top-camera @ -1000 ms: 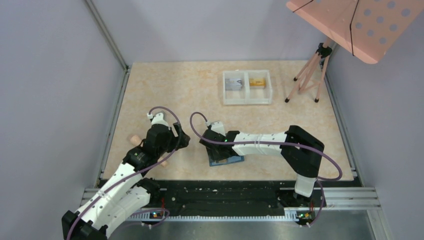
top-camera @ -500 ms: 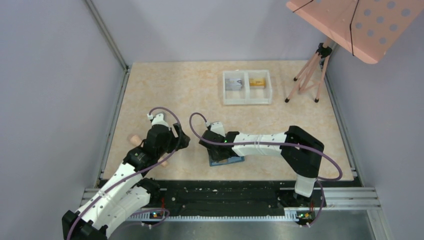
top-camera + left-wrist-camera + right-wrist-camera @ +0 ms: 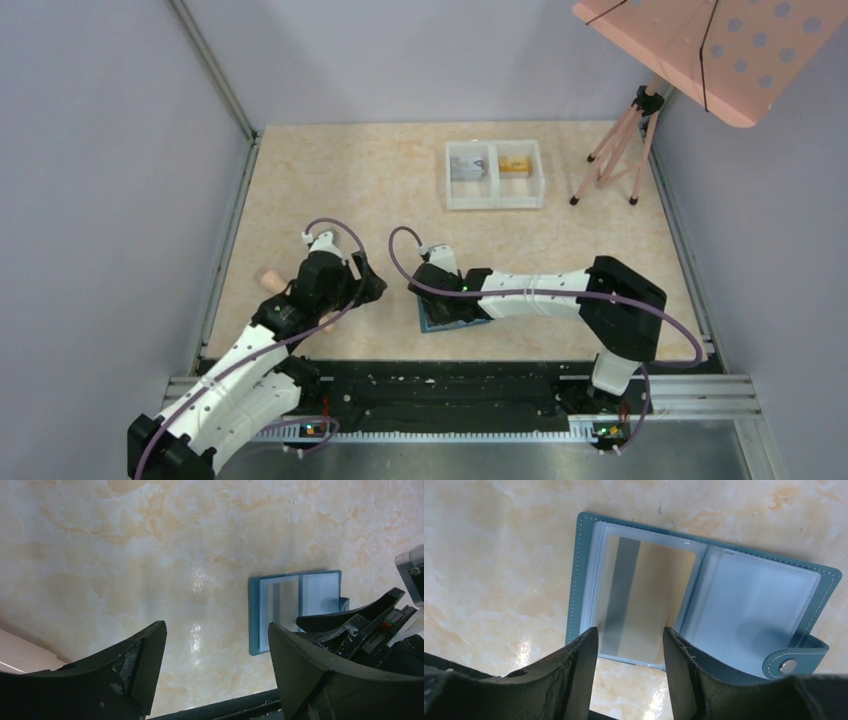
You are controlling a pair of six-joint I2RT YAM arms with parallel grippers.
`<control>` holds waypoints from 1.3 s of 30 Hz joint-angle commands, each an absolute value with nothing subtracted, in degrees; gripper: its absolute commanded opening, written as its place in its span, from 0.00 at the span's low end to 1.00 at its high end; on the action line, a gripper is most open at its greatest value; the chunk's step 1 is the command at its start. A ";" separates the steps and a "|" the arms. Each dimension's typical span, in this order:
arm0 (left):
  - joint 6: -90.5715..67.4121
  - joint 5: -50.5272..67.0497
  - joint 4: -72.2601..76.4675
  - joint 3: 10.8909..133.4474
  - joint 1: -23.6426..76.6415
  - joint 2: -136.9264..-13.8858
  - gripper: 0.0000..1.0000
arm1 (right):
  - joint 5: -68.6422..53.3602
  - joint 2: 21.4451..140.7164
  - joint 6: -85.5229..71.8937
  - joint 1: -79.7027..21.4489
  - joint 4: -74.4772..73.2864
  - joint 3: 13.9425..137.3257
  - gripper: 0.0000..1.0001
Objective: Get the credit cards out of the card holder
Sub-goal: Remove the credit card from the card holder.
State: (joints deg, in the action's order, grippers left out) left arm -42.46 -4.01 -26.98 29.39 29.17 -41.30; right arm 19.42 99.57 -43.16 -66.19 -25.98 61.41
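The teal-blue card holder lies open on the table near the front edge, snap tab at its right. A beige credit card with a grey stripe sits inside its left clear pocket. My right gripper hovers over that pocket's near edge, jaws open and partly narrowed, a finger at each side of the card's end. From above, the right wrist covers most of the card holder. My left gripper stands open above bare table just left of the card holder. A greyish card and an orange card lie in the tray.
The white two-compartment tray stands at the back centre. A tripod carrying a pink perforated board is at the back right. A small beige object lies by the left arm. A black rail borders the near edge.
The right gripper has shifted slightly toward the near edge over the card holder and its jaws have narrowed. The left arm moved slightly right.
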 commanded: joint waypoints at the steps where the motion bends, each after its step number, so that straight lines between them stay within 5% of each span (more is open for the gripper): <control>1: -43.46 -0.47 -23.96 29.26 29.26 -42.91 0.80 | 17.61 94.99 -43.05 -65.32 -20.19 58.97 0.50; 12: -44.26 0.57 -23.73 30.12 29.26 -44.53 0.78 | 17.87 93.03 -42.92 -64.67 -21.81 58.40 0.60; 21: -43.28 -4.65 -26.42 30.68 29.26 -39.05 0.78 | 19.99 94.99 -42.77 -67.19 -25.72 62.40 0.54; 39: -43.95 -6.33 -26.87 29.09 29.19 -35.70 0.78 | 21.72 101.86 -42.68 -69.12 -30.06 66.25 0.63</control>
